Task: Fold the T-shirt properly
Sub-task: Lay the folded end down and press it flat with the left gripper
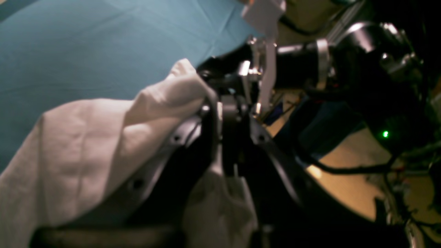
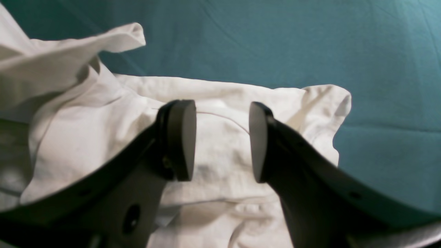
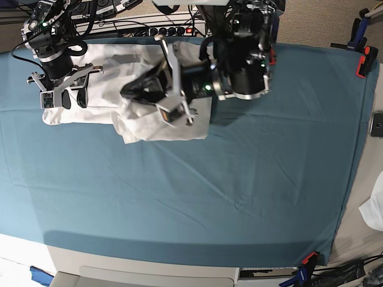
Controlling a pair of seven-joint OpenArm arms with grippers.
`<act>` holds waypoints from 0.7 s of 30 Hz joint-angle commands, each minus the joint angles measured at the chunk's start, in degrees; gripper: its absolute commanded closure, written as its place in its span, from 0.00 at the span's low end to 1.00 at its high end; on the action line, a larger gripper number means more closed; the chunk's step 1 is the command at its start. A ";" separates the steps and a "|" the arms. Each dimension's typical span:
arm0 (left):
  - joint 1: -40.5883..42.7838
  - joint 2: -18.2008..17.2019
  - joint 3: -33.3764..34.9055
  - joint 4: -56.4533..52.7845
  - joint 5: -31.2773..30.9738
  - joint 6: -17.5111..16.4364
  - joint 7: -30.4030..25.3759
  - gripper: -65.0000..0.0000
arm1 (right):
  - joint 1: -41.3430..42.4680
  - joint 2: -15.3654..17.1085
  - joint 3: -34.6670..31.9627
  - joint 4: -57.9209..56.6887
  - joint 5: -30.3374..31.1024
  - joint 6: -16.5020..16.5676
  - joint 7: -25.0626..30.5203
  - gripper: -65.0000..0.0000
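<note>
The white T-shirt (image 3: 102, 110) lies bunched at the far left of the teal table cover (image 3: 239, 179). My left gripper (image 1: 220, 106) is shut on a fold of the T-shirt (image 1: 86, 148), and the cloth drapes over its left finger. In the base view this left gripper (image 3: 130, 91) reaches in from the right over the middle of the shirt. My right gripper (image 2: 218, 141) hangs part open well above the T-shirt (image 2: 220, 93) near its rumpled edge, with nothing between its pads. From the base camera, the right gripper (image 3: 72, 98) is at the shirt's left end.
A power strip and cables (image 3: 161, 27) run along the back edge. Clamps (image 3: 363, 60) hold the cover at the right edge and at the front right corner (image 3: 308, 260). A dark device (image 3: 377, 124) and a white cloth scrap (image 3: 374, 209) lie off the table's right side.
</note>
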 commanded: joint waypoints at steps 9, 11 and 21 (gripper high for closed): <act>-0.59 0.76 2.45 0.92 2.29 -0.11 -3.43 0.50 | 0.00 0.52 0.13 0.81 0.59 -0.28 1.73 0.61; -0.61 0.76 2.45 0.92 2.43 0.61 -3.41 0.50 | 0.00 0.57 0.13 0.81 0.59 -0.28 1.70 0.61; -0.66 -0.20 -2.08 1.25 3.34 0.74 -1.42 0.76 | 0.00 0.66 0.13 0.81 0.59 -0.26 1.75 0.61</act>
